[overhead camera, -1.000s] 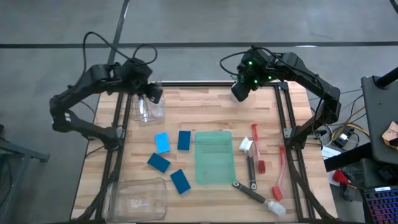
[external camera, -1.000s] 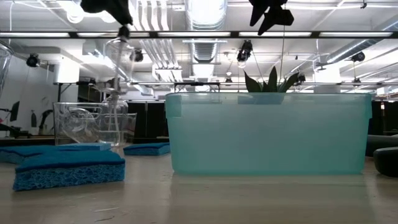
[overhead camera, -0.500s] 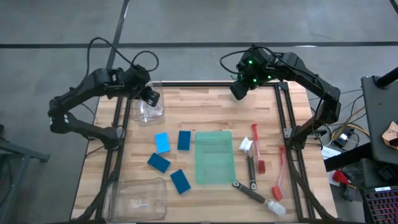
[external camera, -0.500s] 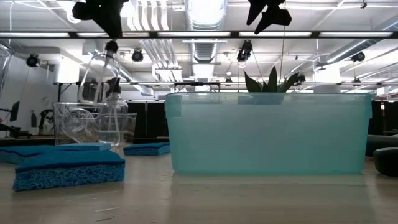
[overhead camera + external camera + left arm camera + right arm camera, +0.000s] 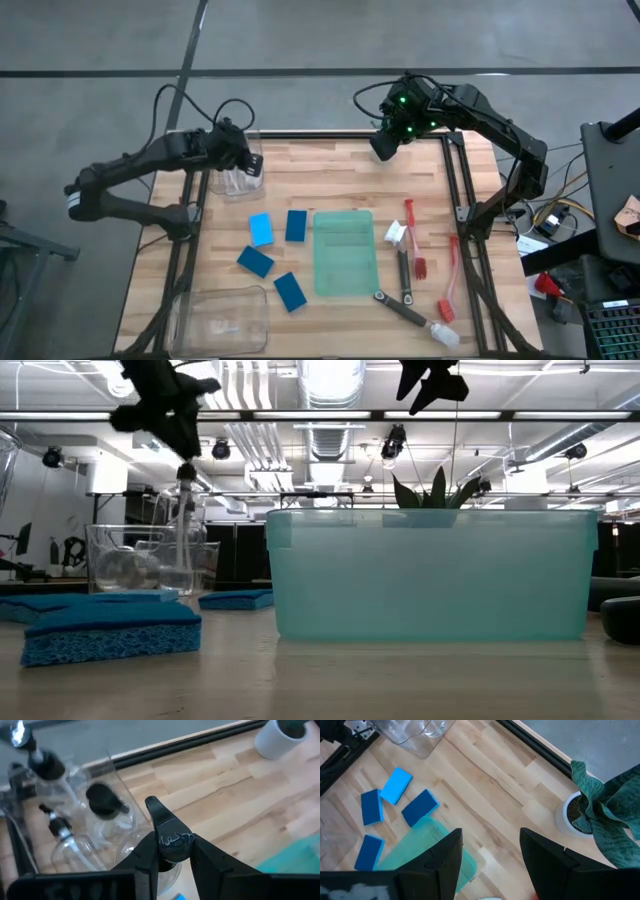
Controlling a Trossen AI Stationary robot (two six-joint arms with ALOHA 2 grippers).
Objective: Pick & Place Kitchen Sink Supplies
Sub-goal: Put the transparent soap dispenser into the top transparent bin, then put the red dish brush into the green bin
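High view: the wooden worktop (image 5: 340,170) carries a teal bin (image 5: 345,252) at its middle, a clear bin (image 5: 222,320) at the near left corner and a second clear bin (image 5: 240,172) at the far left. The left gripper (image 5: 249,160) hangs over that far-left bin, its fingers (image 5: 152,851) clamped on the black top of a clear bottle (image 5: 172,842) held upright with its lower part inside the bin. Three more bottles (image 5: 102,802) with black tops lie inside the bin. The right gripper (image 5: 385,146) waits above the far edge of the worktop, fingers (image 5: 445,857) spread apart and empty, near a potted plant (image 5: 600,795). Four blue sponges (image 5: 260,229) lie scattered left of the teal bin. Red and black brushes (image 5: 408,262) lie to its right.
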